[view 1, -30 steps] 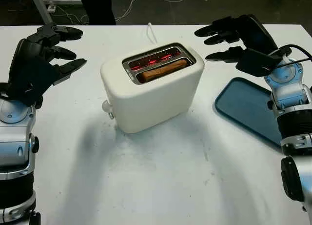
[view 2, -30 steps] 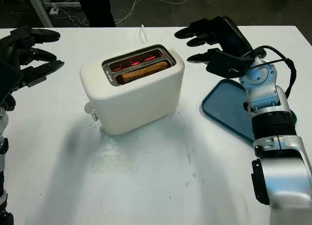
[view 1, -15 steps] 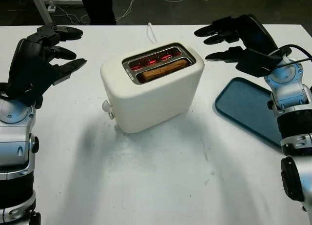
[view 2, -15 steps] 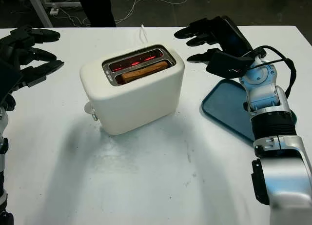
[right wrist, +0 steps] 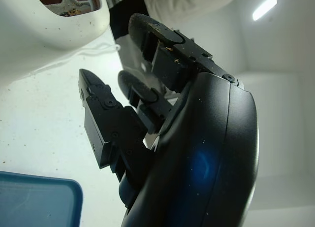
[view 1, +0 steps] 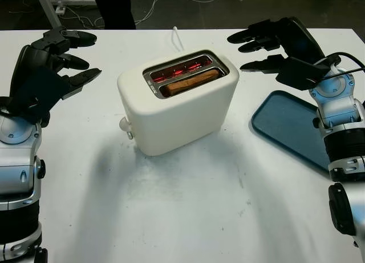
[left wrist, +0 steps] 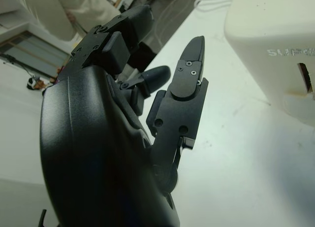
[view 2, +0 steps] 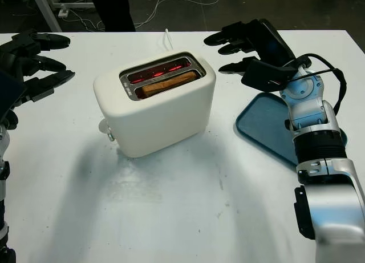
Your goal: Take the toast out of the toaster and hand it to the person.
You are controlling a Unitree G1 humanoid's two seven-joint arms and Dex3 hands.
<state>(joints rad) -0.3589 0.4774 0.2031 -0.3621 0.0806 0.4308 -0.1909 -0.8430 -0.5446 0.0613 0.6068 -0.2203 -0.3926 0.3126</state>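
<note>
A cream toaster [view 1: 179, 106] stands in the middle of the white table, its slots glowing red inside. One slice of brown toast [view 1: 193, 81] sits low in the nearer slot, its top edge level with the rim. My left hand [view 1: 60, 60] hovers open to the left of the toaster, a hand's width away. My right hand [view 1: 268, 43] hovers open to the right of the toaster, above the table's far side. A person [view 1: 114, 6] in dark trousers stands beyond the table's far edge.
A blue tray [view 1: 291, 129] lies on the table at the right, under my right forearm. The toaster's white cord [view 1: 177, 36] runs off the far edge. The toaster's lever knob [view 1: 124, 124] sticks out at its left end.
</note>
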